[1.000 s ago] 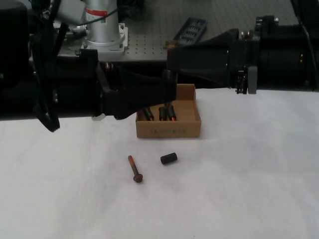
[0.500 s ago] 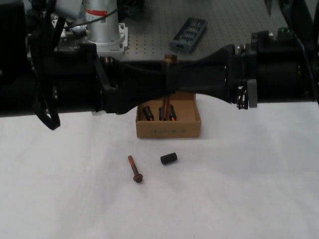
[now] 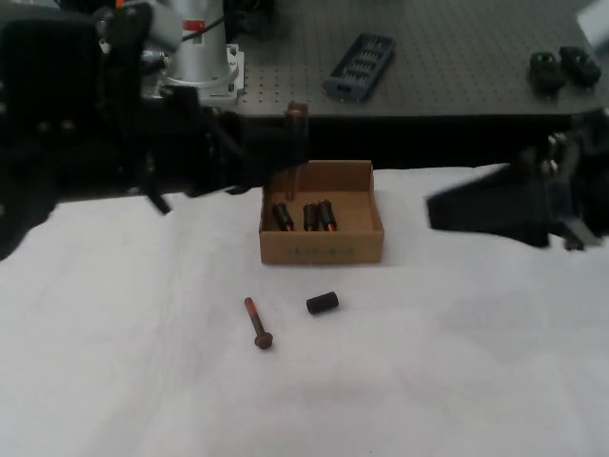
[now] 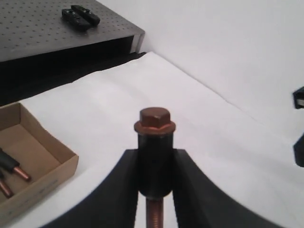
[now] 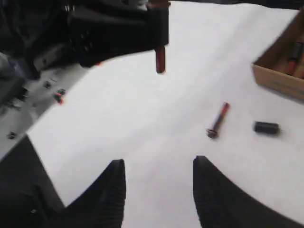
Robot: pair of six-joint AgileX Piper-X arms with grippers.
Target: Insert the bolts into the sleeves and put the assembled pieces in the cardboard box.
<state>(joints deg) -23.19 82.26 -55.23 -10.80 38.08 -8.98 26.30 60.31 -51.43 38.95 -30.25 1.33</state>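
Left wrist view: left fingers [image 4: 111, 194] are clamped on a black sleeve [image 4: 154, 161] with a bolt [image 4: 154, 121] through it, held upright. The copper-coloured hex head with its flange sits on the sleeve's top end, and the bare shank pokes out below between the fingers. The sleeve is a smooth matte cylinder.

High view doesn't resolve that detail but gives position. The piece hangs in the air by the far left part of the cardboard box [image 3: 322, 252]; can't tell if it's actually over the box. The box is plain brown card with an open top and low walls. Three assembled pieces [image 3: 306, 216] lie side by side inside, black with copper ends. In front of the box, on the counter's [image 3: 457, 381] wrinkled white cloth, lie a loose bolt [image 3: 257, 322] and a loose sleeve [image 3: 323, 304], near each other but not touching.

Right wrist view: right fingers [image 5: 111, 199] are apart with nothing between them, above the cloth. This view shows the held piece side-on, with the loose bolt, loose sleeve and a box corner beyond.

Behind the counter is a perforated metal plate [image 3: 447, 48] carrying a grey ribbed block [image 3: 360, 59].
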